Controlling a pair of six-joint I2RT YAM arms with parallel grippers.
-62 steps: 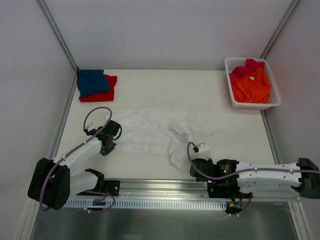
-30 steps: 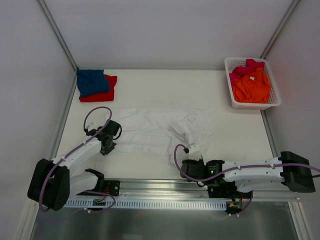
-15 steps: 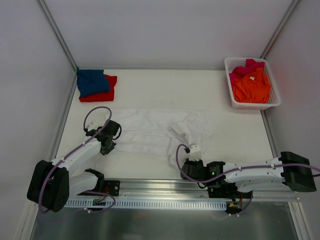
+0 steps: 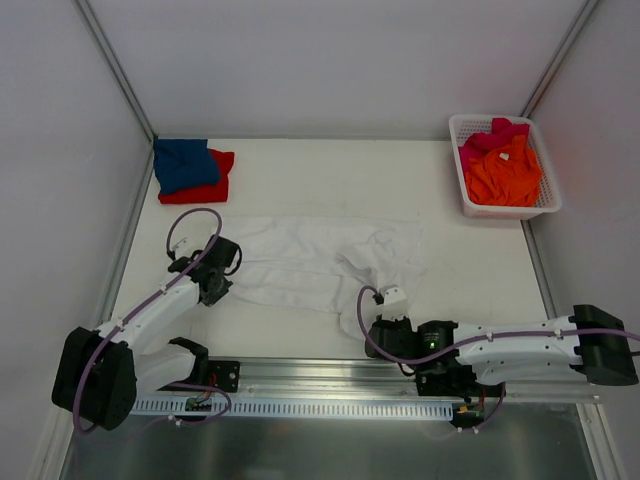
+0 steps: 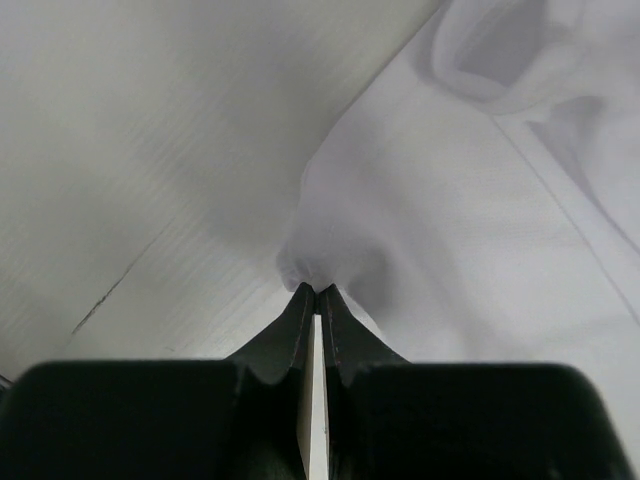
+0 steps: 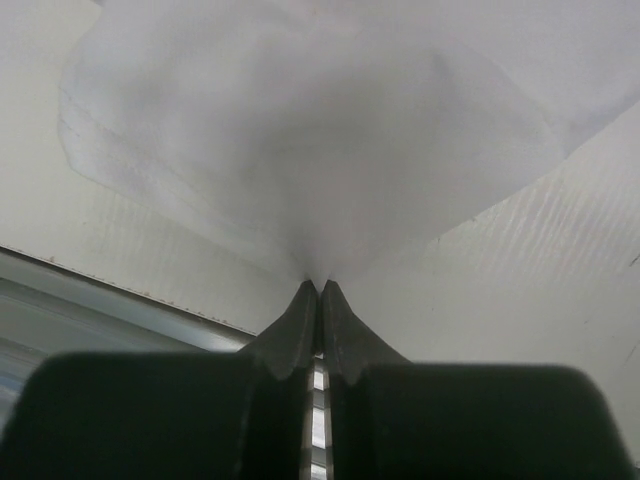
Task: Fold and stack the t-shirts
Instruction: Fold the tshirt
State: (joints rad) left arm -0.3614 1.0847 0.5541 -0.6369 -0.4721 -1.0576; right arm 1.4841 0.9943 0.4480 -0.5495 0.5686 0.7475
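From above, your large white cloth t-shirt (image 4: 310, 262) lies rumpled in the middle of the table (image 4: 320, 175); the right gripper (image 4: 378, 318) has edged leftward along its near hem, the left gripper (image 4: 222, 283) barely shifting. Your left wrist view shows the left gripper (image 5: 316, 290) with its jaws pinched tight on a corner of the shirt (image 5: 480, 220). The right wrist view shows the right gripper (image 6: 319, 285) clamped likewise on the hem of the shirt (image 6: 320, 140), so the fold looks ready to start.

The left arm (image 4: 150, 310), at seven o'clock, and the right arm (image 4: 520, 345), at five, have white shells, black joints, looping purple cables (image 4: 190, 222) and black tapered fingers (image 5: 292, 335).
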